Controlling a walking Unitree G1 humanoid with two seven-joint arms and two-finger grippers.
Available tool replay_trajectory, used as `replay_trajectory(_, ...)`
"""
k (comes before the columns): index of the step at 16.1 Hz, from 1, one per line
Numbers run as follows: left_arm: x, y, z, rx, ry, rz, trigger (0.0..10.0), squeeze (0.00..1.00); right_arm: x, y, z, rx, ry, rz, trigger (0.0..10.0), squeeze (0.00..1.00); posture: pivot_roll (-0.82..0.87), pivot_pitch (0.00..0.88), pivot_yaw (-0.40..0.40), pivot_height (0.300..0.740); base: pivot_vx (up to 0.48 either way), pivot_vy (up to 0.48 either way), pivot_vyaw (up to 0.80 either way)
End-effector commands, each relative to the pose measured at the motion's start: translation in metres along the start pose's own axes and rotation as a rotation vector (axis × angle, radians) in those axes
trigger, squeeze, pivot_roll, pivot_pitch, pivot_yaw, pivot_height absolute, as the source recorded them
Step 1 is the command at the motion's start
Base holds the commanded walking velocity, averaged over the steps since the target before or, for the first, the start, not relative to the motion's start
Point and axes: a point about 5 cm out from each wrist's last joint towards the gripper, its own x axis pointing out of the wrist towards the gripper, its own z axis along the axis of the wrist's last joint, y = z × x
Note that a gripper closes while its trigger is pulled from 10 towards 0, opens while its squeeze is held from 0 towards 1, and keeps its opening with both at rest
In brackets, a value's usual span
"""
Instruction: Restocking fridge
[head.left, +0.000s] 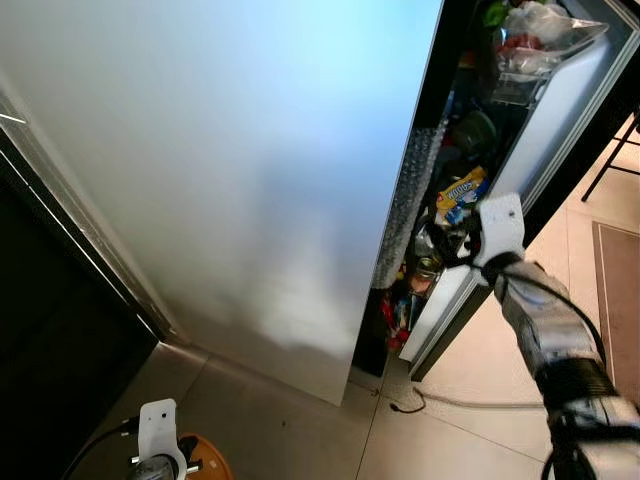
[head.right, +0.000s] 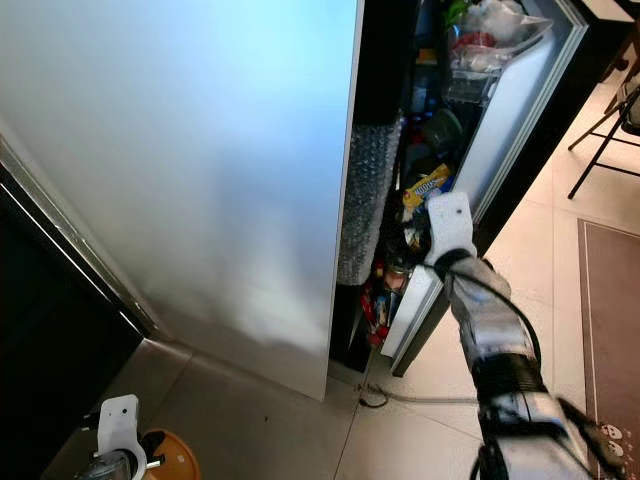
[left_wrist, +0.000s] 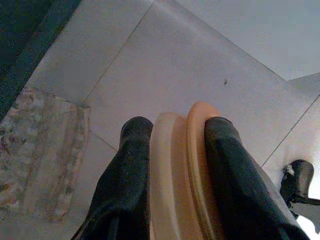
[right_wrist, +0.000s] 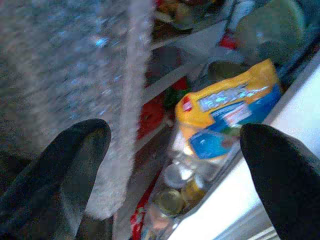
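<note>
The fridge has a tall pale door (head.left: 230, 150) shut on the left and a right door (head.left: 560, 130) swung partly open. The open door's shelves hold a yellow and blue packet (head.left: 462, 187), jars (right_wrist: 170, 200), a green item (head.left: 475, 130) and a plastic bag (head.left: 540, 30) at the top. My right gripper (right_wrist: 175, 135) is open at the gap between the doors, level with the packet, with nothing between its fingers. My left gripper (left_wrist: 175, 127) hangs well above the floor, shut on a flat orange-tan disc-shaped item (left_wrist: 175, 190).
A bubble-wrap-like sheet (head.left: 410, 200) hangs along the fridge's inner edge. A dark cabinet (head.left: 50, 320) stands to the left. On the tiled floor lie a cable (head.left: 420, 403), a mat (head.left: 620, 290) on the right and a patterned rug (left_wrist: 35, 155). A chair leg (head.left: 610, 150) stands by the open door.
</note>
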Motion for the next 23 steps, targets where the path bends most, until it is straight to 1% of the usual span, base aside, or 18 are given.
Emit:
replay_trajectory(1,-0.001,0.004,-0.005,0.027,0.026,0.004,10.0,0.0,0.001,-0.014,0.005,-0.008,-0.007,-0.063,10.0,0.0,-0.06,0.107,0.014,0.74,0.0,0.0,0.0)
replay_trajectory(4,-0.001,0.004,-0.004,0.03,0.026,0.003,10.0,0.0,0.002,-0.025,0.008,-0.02,-0.016,-0.097,10.0,0.0,-0.06,0.109,0.016,0.74,0.0,0.0,0.0)
replay_trajectory(5,-0.001,0.004,-0.004,0.031,0.025,0.002,10.0,0.0,0.001,-0.033,0.01,-0.016,-0.024,-0.147,10.0,0.0,-0.06,0.109,0.016,0.74,0.0,0.0,0.0)
replay_trajectory(7,-0.001,0.004,-0.004,0.034,0.026,0.001,10.0,0.0,-0.001,-0.041,0.01,-0.005,-0.027,-0.197,10.0,0.0,-0.06,0.113,0.018,0.74,0.0,0.0,0.0)
replay_trajectory(21,-0.001,0.004,-0.004,0.035,0.026,0.001,10.0,0.0,0.001,-0.043,0.009,-0.008,-0.033,-0.206,10.0,0.0,-0.06,0.113,0.018,0.74,0.0,0.0,0.0)
replay_trajectory(22,0.0,0.005,-0.003,0.049,0.029,-0.006,10.0,0.0,-0.111,-0.149,-0.074,0.004,0.21,-0.698,10.0,0.0,-0.09,0.117,0.02,0.74,0.0,0.0,0.0)
replay_trajectory(23,0.0,0.005,-0.003,0.052,0.029,-0.008,10.0,0.0,-0.129,-0.159,-0.082,0.0,0.241,-0.762,10.0,0.0,-0.09,0.116,0.022,0.74,0.0,0.0,0.0)
